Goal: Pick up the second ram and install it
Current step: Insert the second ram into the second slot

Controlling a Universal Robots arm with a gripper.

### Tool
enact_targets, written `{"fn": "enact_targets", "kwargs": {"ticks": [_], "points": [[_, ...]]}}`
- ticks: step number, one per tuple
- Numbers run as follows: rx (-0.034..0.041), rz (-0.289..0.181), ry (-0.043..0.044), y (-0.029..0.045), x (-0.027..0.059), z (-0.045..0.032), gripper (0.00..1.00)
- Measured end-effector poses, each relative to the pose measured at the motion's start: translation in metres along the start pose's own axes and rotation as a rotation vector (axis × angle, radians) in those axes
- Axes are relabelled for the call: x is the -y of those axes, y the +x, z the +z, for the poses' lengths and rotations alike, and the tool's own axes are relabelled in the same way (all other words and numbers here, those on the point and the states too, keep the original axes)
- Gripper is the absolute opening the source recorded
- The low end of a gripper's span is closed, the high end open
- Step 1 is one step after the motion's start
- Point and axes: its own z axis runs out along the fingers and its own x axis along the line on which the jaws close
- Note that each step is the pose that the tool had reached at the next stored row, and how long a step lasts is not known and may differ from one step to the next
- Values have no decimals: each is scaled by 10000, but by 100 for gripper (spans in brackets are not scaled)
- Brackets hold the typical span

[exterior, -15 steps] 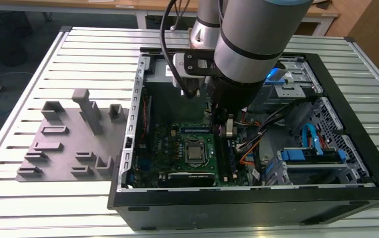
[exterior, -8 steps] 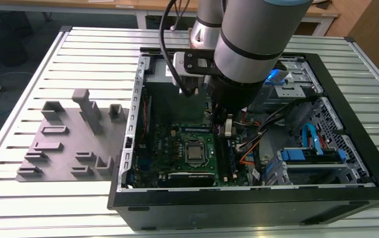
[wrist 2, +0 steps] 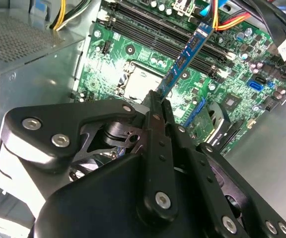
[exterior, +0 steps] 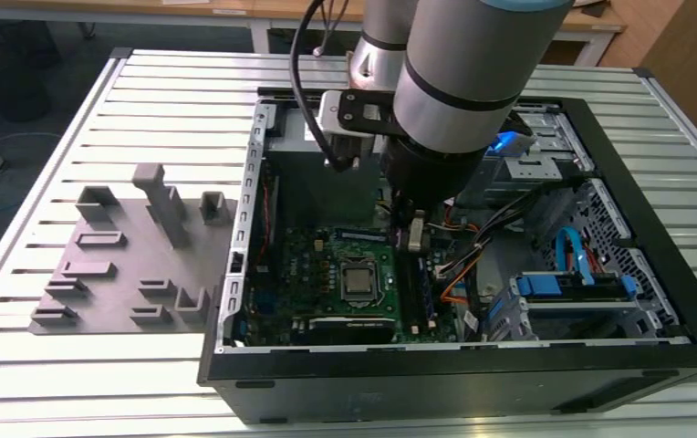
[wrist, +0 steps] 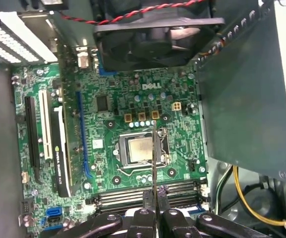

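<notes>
Gripper [wrist 2: 159, 101] of mine is pinched tight on the second ram [wrist 2: 185, 57]. The fingers meet on one end of the blue-green stick, and the rest of it juts past the fingertips toward the motherboard [wrist 2: 133, 64]. In the first wrist view I see the stick edge-on, a thin line drawn across the processor socket [wrist: 139, 150], with the long black memory slots [wrist: 123, 196] close by my fingertips. In the exterior view my arm reaches down inside the open computer case [exterior: 471, 379], low over the middle of the board.

By my reading the stick hangs clear of the slots and is not seated, though I cannot tell whether its far tip touches anything.

To do this well, I judge that alignment matters more than force. My hold is narrow and sits at one end, so the stick could pivot if it catches. Its long edge should lie square along a slot, notch matched, and come straight down with even pressure. Whether the slot latches stand open I cannot make out. The orange cables [wrist 2: 227, 20] lie near the slots — worth staying clear of them.
</notes>
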Motion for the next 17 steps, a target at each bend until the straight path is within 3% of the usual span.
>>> {"fn": "enact_targets", "kwargs": {"ticks": [17], "points": [[128, 2303, 240, 0, 0, 4, 11]]}}
